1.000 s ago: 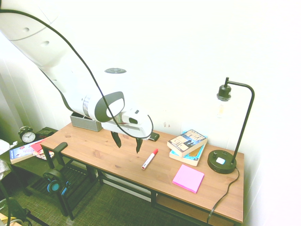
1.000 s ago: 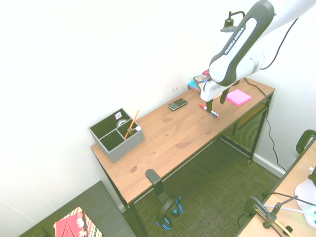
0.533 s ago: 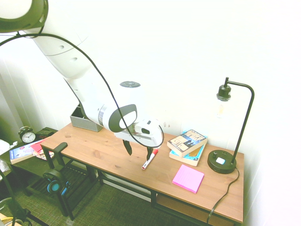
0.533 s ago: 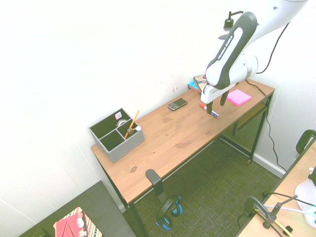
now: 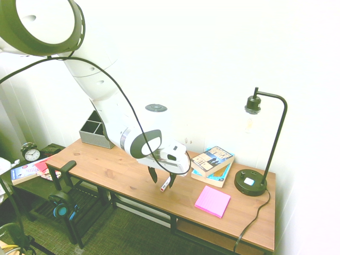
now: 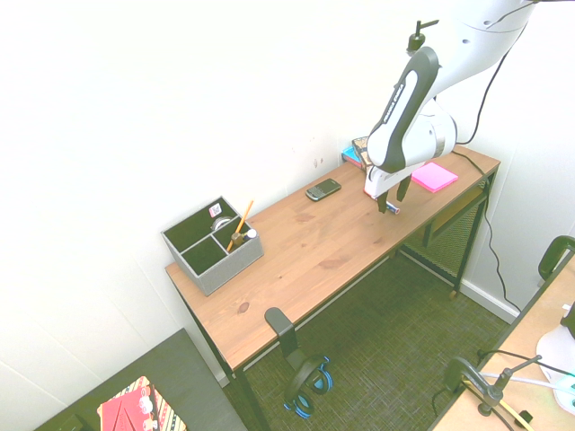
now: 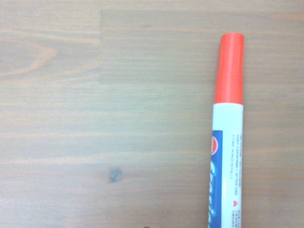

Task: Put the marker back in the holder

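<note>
**Fingers down around the marker on the desk**

My gripper (image 5: 162, 182) points straight down over the wooden desk (image 5: 117, 170), and my 2 dark fingers (image 5: 153, 175) stand apart, 1 on each side of the marker (image 5: 165, 184). The gap between them is fairly wide; I cannot tell whether either finger touches the pen. The marker lies flat on the wood near the front edge, not lifted. In the wrist view its white barrel with blue print and its red cap (image 7: 229, 69) rest on bare wood grain.

The holder (image 6: 214, 245), a grey box with dark dividers, sits at the far end of the desk from me, against the wall, well apart from the marker. An orange-tipped pencil (image 6: 241, 223) leans out of 1 of its compartments.

A dark phone (image 6: 322, 189) lies near the wall, between the holder and me. Beyond my hand sit a stack of 2 books (image 5: 212, 162), a pink sticky pad (image 5: 212, 201) and a black desk lamp (image 5: 254, 182).
</note>
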`<act>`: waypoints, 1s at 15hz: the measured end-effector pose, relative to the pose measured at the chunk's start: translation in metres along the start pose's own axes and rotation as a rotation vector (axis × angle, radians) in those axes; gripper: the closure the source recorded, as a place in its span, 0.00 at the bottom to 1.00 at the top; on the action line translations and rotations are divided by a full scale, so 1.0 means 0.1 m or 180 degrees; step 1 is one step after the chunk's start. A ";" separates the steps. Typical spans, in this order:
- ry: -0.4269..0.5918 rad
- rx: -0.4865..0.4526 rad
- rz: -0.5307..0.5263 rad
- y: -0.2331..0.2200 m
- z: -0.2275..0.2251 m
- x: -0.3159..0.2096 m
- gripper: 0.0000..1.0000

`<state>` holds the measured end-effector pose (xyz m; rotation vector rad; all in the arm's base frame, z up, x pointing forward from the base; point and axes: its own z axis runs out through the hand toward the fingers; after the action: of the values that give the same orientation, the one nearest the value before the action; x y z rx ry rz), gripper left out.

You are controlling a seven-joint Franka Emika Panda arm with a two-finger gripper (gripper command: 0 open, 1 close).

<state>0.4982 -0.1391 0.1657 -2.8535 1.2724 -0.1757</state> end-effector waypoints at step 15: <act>-0.0318 0.0076 0.0223 -0.07 -0.02 -0.08 1.00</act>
<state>0.4980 -0.1283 0.1672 -2.7546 1.3388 -0.0462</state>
